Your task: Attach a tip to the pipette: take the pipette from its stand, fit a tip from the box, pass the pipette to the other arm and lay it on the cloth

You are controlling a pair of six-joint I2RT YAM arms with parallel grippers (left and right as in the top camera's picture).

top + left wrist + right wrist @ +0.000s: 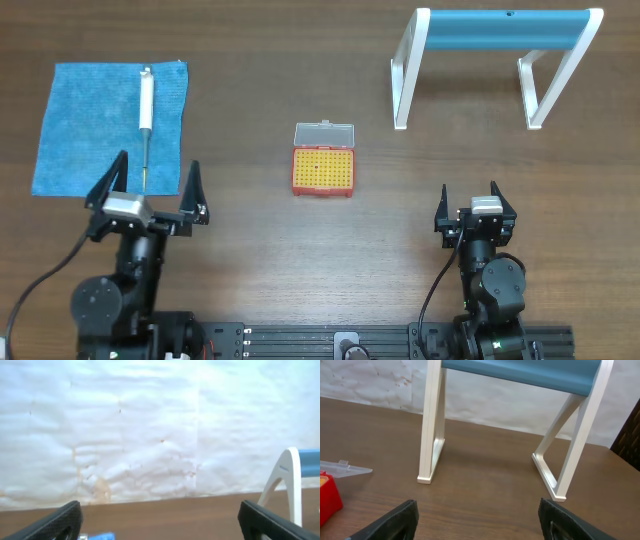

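the slim white plastic pipette (146, 100) lies on the blue cloth (70, 120), just ahead of the wide-open left tool (158, 166); the right tool (469, 192) is open too.

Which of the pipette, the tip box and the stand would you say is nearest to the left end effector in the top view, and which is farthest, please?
1. Pipette, lying on the cloth just ahead of the left end effector.
2. Tip box, in the middle, to its right.
3. Stand, at the far right.
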